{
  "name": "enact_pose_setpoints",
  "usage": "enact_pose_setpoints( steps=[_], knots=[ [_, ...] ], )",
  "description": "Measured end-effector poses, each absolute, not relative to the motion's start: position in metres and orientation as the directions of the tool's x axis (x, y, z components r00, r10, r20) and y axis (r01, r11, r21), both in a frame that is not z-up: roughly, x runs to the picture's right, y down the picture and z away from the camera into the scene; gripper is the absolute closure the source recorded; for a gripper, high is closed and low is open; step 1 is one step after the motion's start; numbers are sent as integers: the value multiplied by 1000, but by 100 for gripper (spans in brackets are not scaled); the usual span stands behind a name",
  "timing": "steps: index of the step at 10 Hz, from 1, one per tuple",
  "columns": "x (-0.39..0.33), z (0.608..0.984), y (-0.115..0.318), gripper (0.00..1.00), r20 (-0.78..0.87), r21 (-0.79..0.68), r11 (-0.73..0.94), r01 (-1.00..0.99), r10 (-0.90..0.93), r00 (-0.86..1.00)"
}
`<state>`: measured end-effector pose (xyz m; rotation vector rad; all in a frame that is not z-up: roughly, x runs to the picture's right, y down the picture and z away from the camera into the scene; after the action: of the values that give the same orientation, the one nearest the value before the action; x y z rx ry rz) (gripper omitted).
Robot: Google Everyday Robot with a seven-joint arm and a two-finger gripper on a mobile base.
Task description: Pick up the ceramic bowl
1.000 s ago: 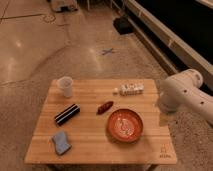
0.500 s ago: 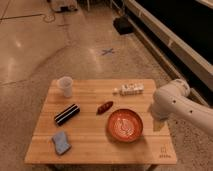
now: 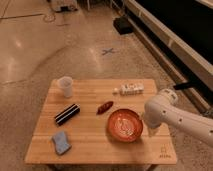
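Note:
The ceramic bowl [image 3: 125, 125] is wide, shallow and orange-red with pale swirls inside. It sits upright on the right half of the wooden table [image 3: 90, 150]. My white arm [image 3: 170, 115] reaches in from the right, over the table's right edge. The gripper [image 3: 150, 131] hangs below the arm, just right of the bowl's rim and close to it. It is not holding the bowl.
On the table are a white translucent cup [image 3: 65, 86] at the back left, a black box [image 3: 67, 114], a small red object [image 3: 105, 107], a white item lying on its side [image 3: 129, 90] and a blue sponge [image 3: 61, 142]. A low ledge [image 3: 170, 45] runs along the right.
My arm has moved left and down toward the table, bringing the gripper from beyond the right edge to beside the bowl. The objects on the table have not moved.

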<state>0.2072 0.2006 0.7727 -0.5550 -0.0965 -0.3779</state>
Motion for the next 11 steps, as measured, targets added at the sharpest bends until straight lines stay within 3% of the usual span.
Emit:
enact_pose_setpoints(
  steps=[9,11],
  knots=[
    [190,799,211,35,279,-482,716,504,-420,864],
    [187,803,211,49,298,-476,708,521,-428,853]
  ],
)
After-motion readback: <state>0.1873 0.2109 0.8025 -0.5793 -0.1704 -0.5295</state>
